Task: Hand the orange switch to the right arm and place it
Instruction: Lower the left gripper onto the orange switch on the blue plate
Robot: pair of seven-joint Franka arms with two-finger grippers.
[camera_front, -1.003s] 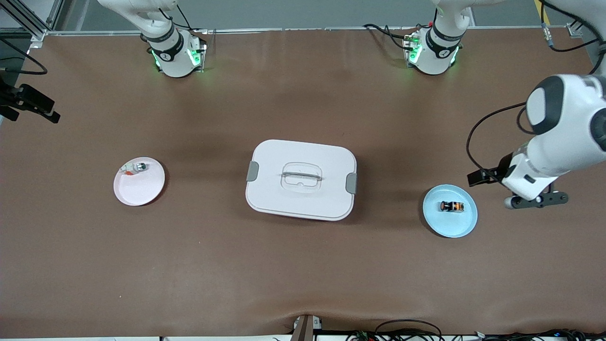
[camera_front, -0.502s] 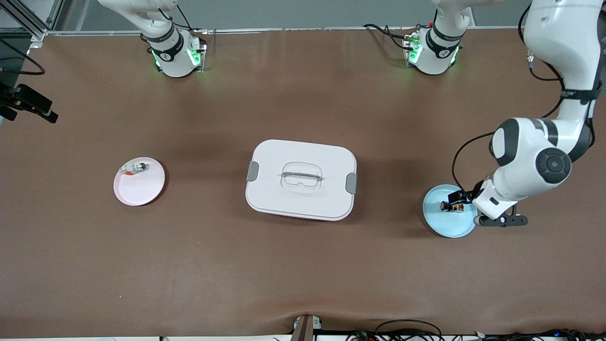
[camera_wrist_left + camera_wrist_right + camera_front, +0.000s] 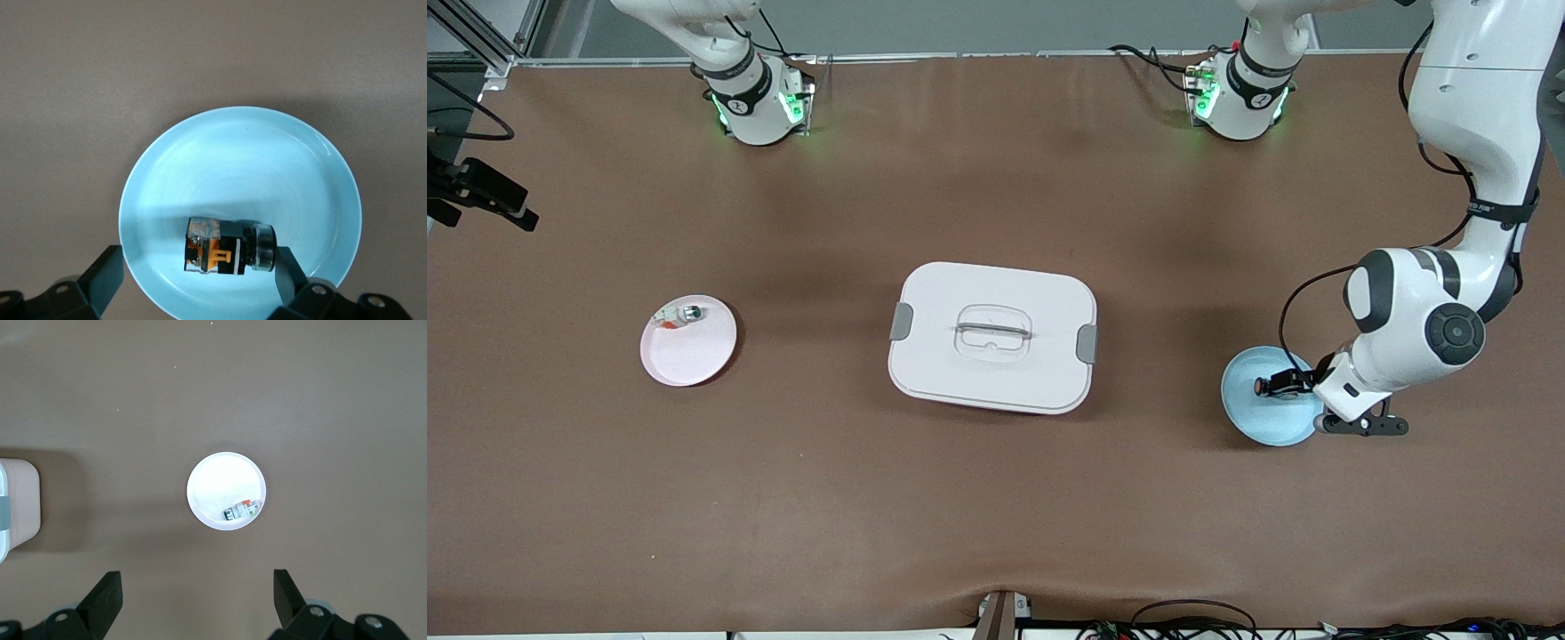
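Observation:
The orange switch (image 3: 223, 248) lies on its side on a light blue plate (image 3: 240, 160) toward the left arm's end of the table. In the front view only its dark cap (image 3: 1261, 387) shows on the blue plate (image 3: 1254, 418). My left gripper (image 3: 198, 257) is open and low over the plate, one finger on each side of the switch; in the front view my left gripper (image 3: 1288, 384) covers part of the switch. My right gripper (image 3: 195, 580) is open and empty, high above the table near a pink plate (image 3: 217, 487).
The pink plate (image 3: 689, 351) toward the right arm's end holds a small silver-capped white part (image 3: 680, 314) with red bits. A white lidded box (image 3: 992, 336) with grey clips stands mid-table between the two plates.
My left arm has swung in from the table's end and come down over the blue plate, its open fingers now on either side of the switch. The right arm has hardly moved.

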